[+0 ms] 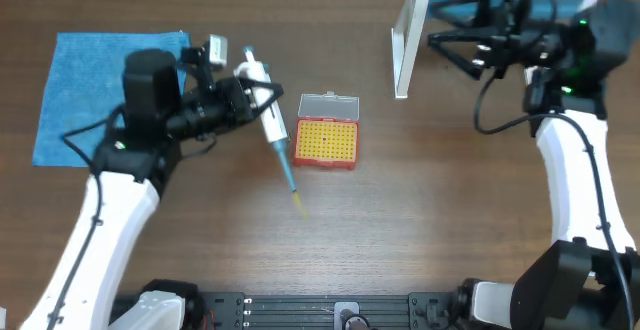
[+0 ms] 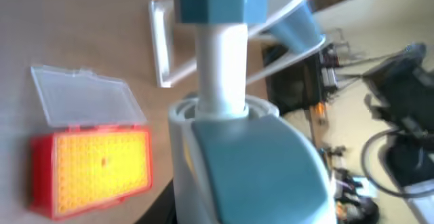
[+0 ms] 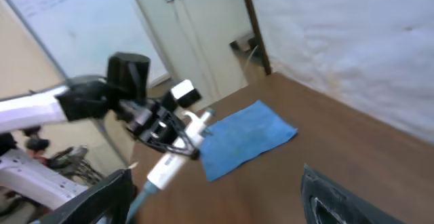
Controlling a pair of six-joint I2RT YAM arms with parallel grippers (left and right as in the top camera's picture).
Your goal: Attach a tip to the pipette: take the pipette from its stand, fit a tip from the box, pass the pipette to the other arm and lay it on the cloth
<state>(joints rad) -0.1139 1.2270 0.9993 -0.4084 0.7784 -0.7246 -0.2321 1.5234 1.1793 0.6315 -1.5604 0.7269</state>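
At far left we see the blue cloth (image 1: 90, 95) lying flat on the table (image 1: 420, 200), nothing on it. Next over, the left gripper (image 1: 240, 92) is clamped round the upper body of the pipette (image 1: 270, 115), fingers closed onto it. The pipette hangs tilted above the wood, w/ its yellow tip (image 1: 299, 200) at the low end, pointing toward the arm bases. Just beside the shaft sits the tip box (image 1: 326, 142), lid hinged back. Further right stands the pipette stand (image 1: 410, 40), and the right gripper (image 1: 445, 28) hovers next to it, fingers spread wide, holding nothing.

We judge only the laying-down is left.

Risks as we see them:
- The tip is the lowest pt. If the arm drops before it levels out, the tip hits wood first and may bend or pop off.
- The box is v. close. A sloppy swing of the shaft could clip its lid or shove it.
- The grip is high on smooth plastic, so a quick turn toward the cloth could let the pipette rotate or slip.
- Releasing early would land it partly off the cloth, on the near edge.
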